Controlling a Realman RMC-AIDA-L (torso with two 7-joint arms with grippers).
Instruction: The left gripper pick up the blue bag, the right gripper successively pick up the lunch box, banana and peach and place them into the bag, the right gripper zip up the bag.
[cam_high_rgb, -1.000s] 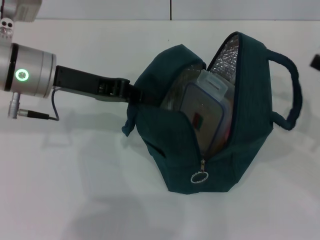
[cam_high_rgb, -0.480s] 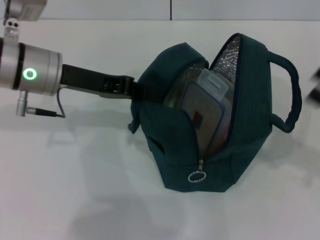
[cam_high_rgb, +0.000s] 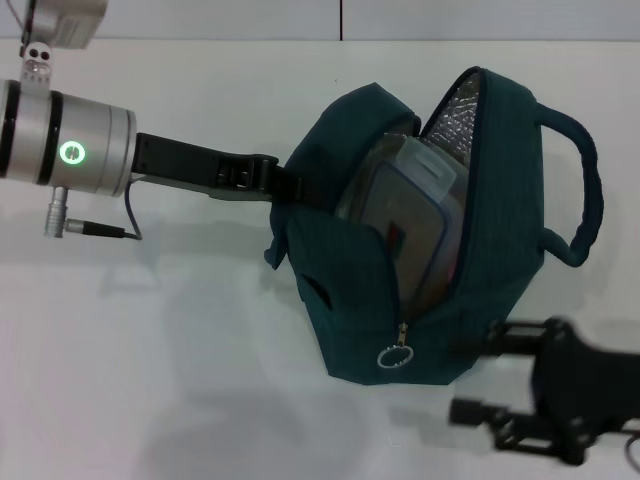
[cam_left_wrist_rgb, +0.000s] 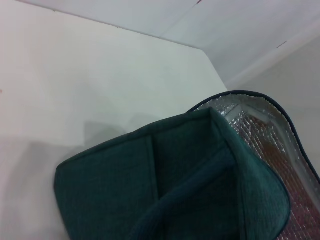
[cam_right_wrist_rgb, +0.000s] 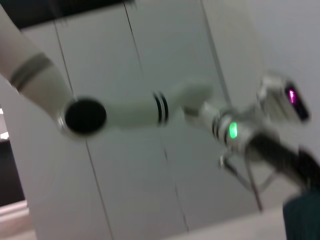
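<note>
— Head view first: where's the blue bag (cam_high_rgb: 470, 260)?

— On the desk (cam_high_rgb: 180, 340), gaping, lunch box (cam_high_rgb: 405, 225) inside. Left claw (cam_high_rgb: 285, 190) clamps its left side; right claw (cam_high_rgb: 480, 375): open, by its near right corner.

— Left wrist view?

— Soft ribbed fabric, foil lining (cam_left_wrist_rgb: 265, 122). Limp; take the zipper ring (cam_high_rgb: 396, 356).

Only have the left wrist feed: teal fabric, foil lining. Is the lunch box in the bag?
Observer: Yes. In the head view the lunch box stands inside the open blue bag.
Operator: Zipper?
Observer: Unzipped. The ring pull hangs at the bag's near end.
Operator: Right hand?
Observer: The right hand is by the bag's near right corner, close to the pull.
Operator: Left hand?
Observer: The left hand grips the bag's left side.
</note>
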